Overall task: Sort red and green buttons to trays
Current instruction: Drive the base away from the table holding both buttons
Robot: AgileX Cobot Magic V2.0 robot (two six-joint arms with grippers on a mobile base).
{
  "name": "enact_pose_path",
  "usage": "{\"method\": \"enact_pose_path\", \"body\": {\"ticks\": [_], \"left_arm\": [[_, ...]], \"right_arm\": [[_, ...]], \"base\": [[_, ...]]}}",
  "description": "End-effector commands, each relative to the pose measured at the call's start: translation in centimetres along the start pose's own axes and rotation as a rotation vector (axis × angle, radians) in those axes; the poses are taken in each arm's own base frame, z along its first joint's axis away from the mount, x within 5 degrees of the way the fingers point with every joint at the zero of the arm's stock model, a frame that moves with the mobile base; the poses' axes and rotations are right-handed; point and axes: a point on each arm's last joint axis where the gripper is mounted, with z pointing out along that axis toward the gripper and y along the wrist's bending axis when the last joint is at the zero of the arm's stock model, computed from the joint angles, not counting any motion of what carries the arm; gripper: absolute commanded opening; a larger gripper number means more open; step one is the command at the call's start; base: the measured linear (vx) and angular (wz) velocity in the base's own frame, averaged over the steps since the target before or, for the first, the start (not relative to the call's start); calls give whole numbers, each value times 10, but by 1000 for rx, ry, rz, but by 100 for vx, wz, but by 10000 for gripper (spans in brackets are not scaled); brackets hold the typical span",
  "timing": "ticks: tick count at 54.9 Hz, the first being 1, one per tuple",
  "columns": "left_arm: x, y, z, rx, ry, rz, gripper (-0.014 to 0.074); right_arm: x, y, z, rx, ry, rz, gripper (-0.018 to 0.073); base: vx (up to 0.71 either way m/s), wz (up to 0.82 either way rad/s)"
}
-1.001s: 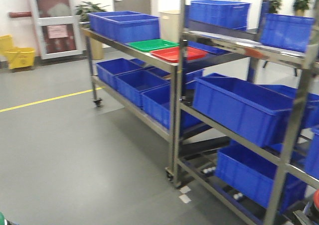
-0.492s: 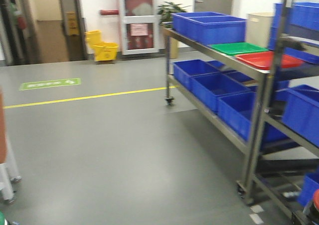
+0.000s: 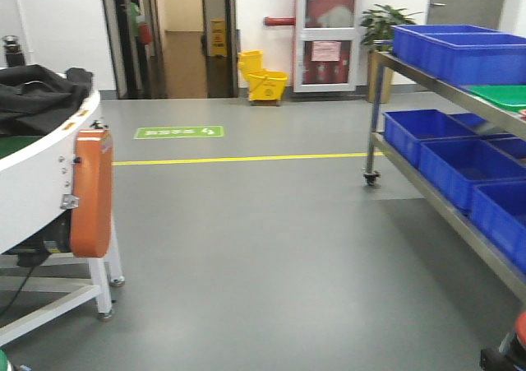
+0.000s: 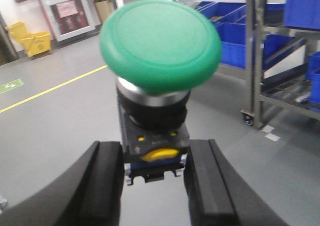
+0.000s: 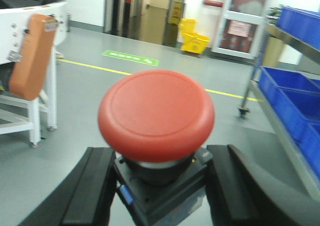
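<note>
At the wrists: left gripper point(image 4: 155, 178) clamps green button point(image 4: 160, 45), right gripper point(image 5: 160, 188) clamps red button point(image 5: 156, 116) — mid-carry, you next face green tray point(image 3: 505, 96)

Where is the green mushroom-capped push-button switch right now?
In the left wrist view, the green mushroom-capped push-button switch stands upright at the centre of the picture. It is in the left tool, with its black block body clamped between the two black fingers.

green button point(image 4: 160, 45) had a broad green mushroom cap on a black block, stood upright, clamped in left gripper point(image 4: 156, 153) | red button point(image 5: 156, 113) had a red mushroom cap, upright, clamped in right gripper point(image 5: 160, 158) | green tray point(image 3: 503, 96) corner showed on steel rack point(image 3: 427, 80)
</note>
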Motion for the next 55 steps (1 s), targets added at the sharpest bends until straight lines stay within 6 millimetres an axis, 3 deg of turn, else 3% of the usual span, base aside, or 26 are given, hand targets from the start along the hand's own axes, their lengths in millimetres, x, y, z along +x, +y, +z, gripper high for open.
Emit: {"method": "enact_pose_path", "body": {"ticks": [1,21,55], "left_arm": [[-11,3,-1,-20,-39,-29,1],[-11,2,-1,-15,-39,-29,1],[-11,3,-1,-15,-38,-29,1]], "right_arm": [[-17,-2,0,-6,-108,3,-9],[-17,-2,0,-6,-108,3,-9],[-17,-2,0,-6,-108,3,-9]], "base": [[26,37],[34,19],[47,-6]]}}
